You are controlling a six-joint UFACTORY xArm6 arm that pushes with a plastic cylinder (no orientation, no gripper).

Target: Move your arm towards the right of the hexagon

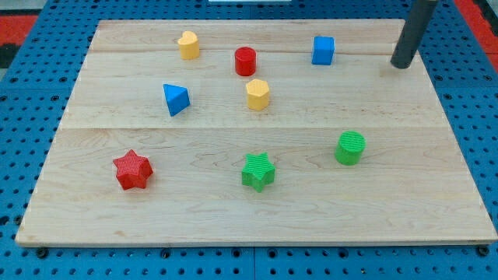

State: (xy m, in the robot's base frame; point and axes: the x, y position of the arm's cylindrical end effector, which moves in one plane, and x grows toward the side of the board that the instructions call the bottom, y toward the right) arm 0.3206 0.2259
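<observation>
A yellow hexagon block (257, 94) sits a little above the middle of the wooden board (405, 194). My tip (401, 65) is at the view's upper right, far to the right of the hexagon and slightly higher in the view. It touches no block. The nearest block to it is the blue cube (323, 50), to its left.
A red cylinder (245, 61) lies just above the hexagon. A second yellow block (187, 45) is at the top left, a blue triangle (176, 99) left of the hexagon. A red star (131, 169), green star (257, 171) and green cylinder (349, 148) lie lower down.
</observation>
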